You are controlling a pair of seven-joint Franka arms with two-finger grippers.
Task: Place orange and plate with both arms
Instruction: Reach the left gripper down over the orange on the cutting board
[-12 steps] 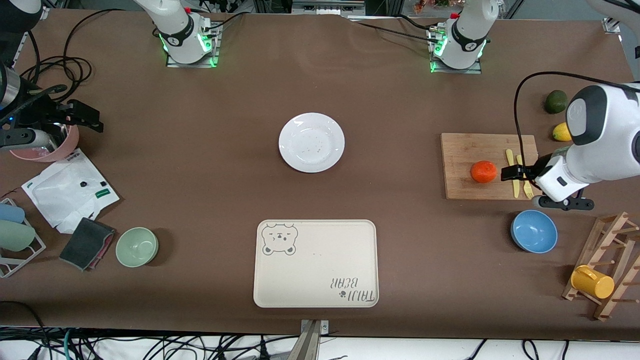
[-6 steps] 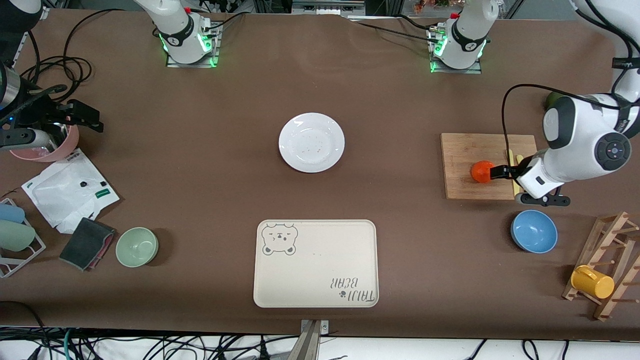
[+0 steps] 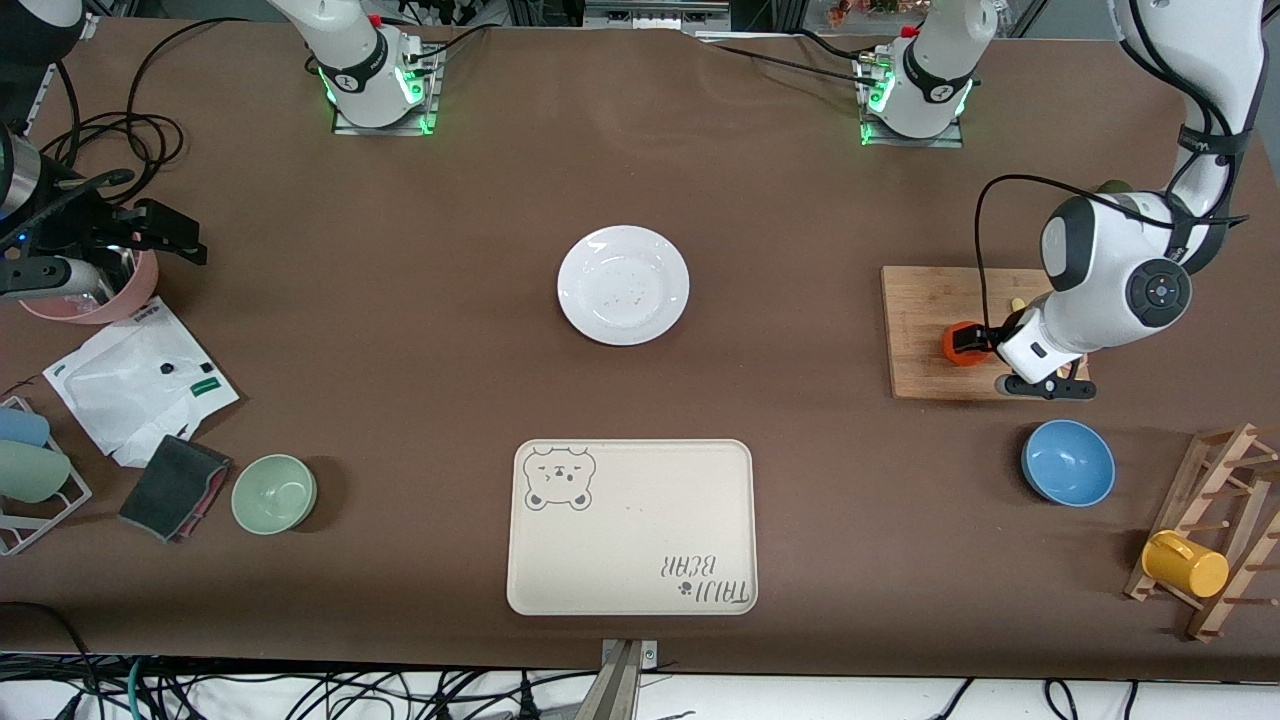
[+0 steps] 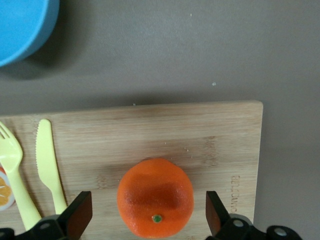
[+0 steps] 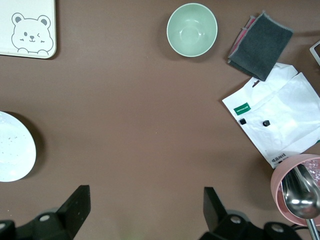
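Straddling the small round bright orange (image 4: 155, 198) on the bamboo cutting board (image 4: 220, 135), your left claw (image 4: 150, 216) gapes open; lower evenly, then squeeze gently. Right claw (image 5: 142, 212) waits open over the desk's right-arm end, near the round pink bowl.

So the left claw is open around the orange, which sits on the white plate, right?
Not quite. The left claw is open around the orange, but the fruit sits on the wooden cutting board, as the left wrist view shows. The white plate is bare.

Brown matte table cover (image 3: 420, 300) spans view; tangled black cables (image 3: 300, 690) along near edge; even overhead lighting.
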